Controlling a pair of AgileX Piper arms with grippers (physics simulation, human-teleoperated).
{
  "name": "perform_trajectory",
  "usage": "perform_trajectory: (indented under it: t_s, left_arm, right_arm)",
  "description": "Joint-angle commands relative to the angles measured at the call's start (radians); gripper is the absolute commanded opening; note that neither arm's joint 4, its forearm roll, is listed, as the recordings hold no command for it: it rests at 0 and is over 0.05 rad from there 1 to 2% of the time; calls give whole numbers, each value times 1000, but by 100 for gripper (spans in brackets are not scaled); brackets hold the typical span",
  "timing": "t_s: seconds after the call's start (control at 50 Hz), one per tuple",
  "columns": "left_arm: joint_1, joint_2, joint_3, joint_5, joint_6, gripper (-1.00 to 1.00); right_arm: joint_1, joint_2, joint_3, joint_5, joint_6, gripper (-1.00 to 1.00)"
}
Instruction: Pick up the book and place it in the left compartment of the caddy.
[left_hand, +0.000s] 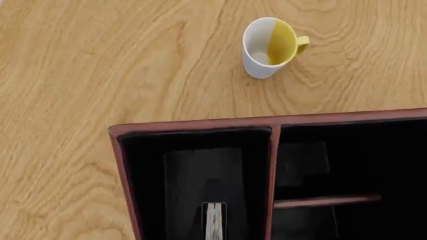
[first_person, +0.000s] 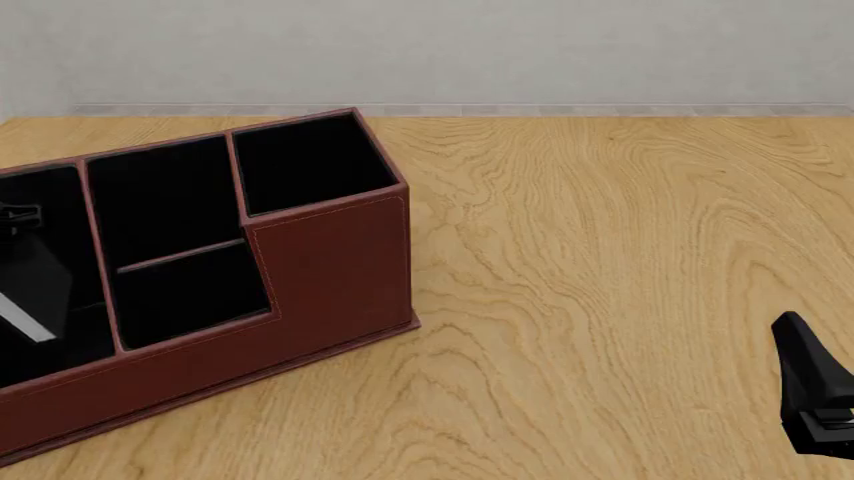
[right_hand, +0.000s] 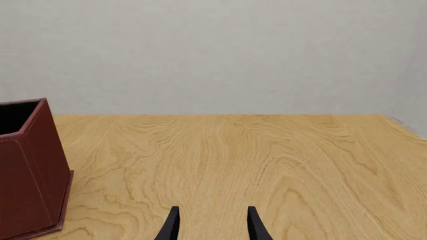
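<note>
The reddish-brown caddy (first_person: 334, 270) stands on the left of the table, and its end corner shows in the right wrist view (right_hand: 33, 170). My left gripper (first_person: 11, 218) is at the frame's left edge over the left compartment (first_person: 60, 220), shut on the small black book (first_person: 30, 275). The book hangs tilted inside that compartment, its white page edge (first_person: 24, 325) showing. In the left wrist view the book (left_hand: 214, 222) is seen edge-on, low inside the black compartment (left_hand: 193, 170). My right gripper (right_hand: 212, 225) is open and empty, low at the front right (first_person: 817, 400).
A white mug with a yellow inside (left_hand: 270, 47) stands on the wooden table beyond the caddy's long edge, out of the front view. The caddy's middle divided sections (first_person: 174, 240) and tall square section (first_person: 307, 160) are empty. A grey wall runs along the far table edge.
</note>
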Motion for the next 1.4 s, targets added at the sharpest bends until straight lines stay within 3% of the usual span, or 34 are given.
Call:
perform_trajectory:
  t_s: [0.02, 1.4]
  left_arm:
    - [0, 31, 3, -38, 12, -100]
    - [17, 163, 60, -186, 22, -100]
  right_arm:
    - [0, 0, 2, -2, 0, 100]
    - [0, 0, 2, -2, 0, 100]
